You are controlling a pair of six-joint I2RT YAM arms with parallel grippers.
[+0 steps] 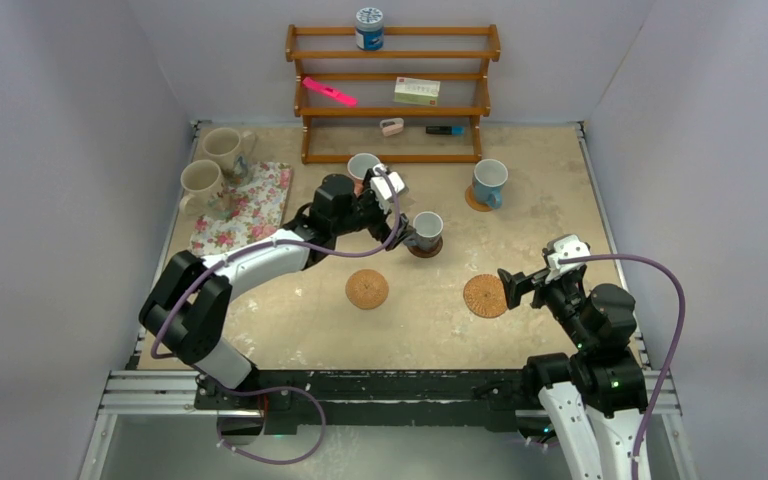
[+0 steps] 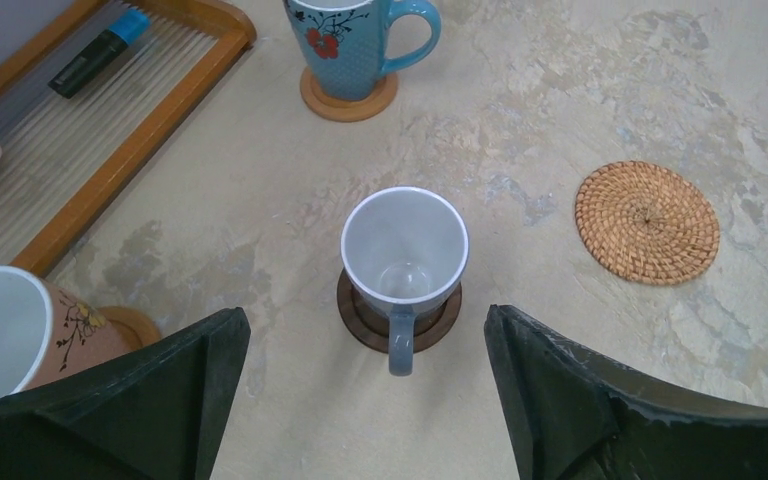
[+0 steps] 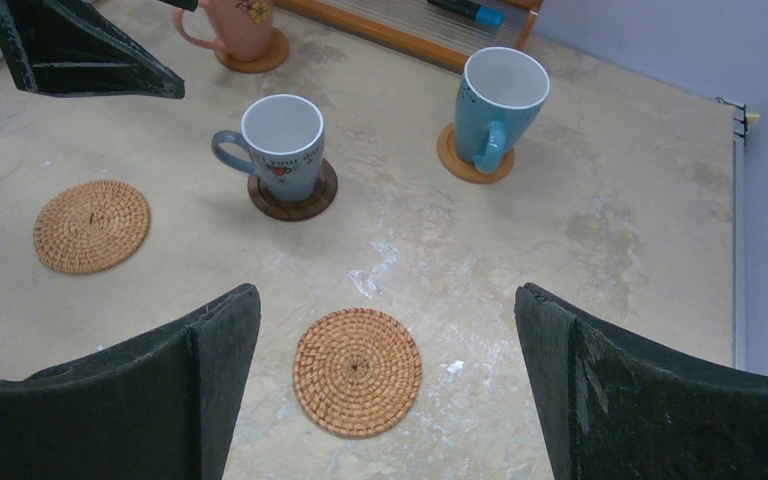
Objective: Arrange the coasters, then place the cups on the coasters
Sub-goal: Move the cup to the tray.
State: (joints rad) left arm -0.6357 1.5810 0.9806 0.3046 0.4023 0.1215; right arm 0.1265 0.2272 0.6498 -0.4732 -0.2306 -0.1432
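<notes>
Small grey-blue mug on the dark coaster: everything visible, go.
The small grey-blue mug looks like glazed ceramic: grey-blue outside, pale inside, white rim, one loop handle, and a small printed design with lettering on its side. It stands upright and empty on the dark brown coaster, mid-table. Only the coaster touches it.

Cup on coaster; two coasters before it.

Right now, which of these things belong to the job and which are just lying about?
Job: grey mug, dark coaster under it, blue mug, pinkish mug, their tan coasters, two cream mugs, two bare woven coasters.
Lying about: floral mat, wooden rack, canister, pink marker, card, dark pen.
</notes>
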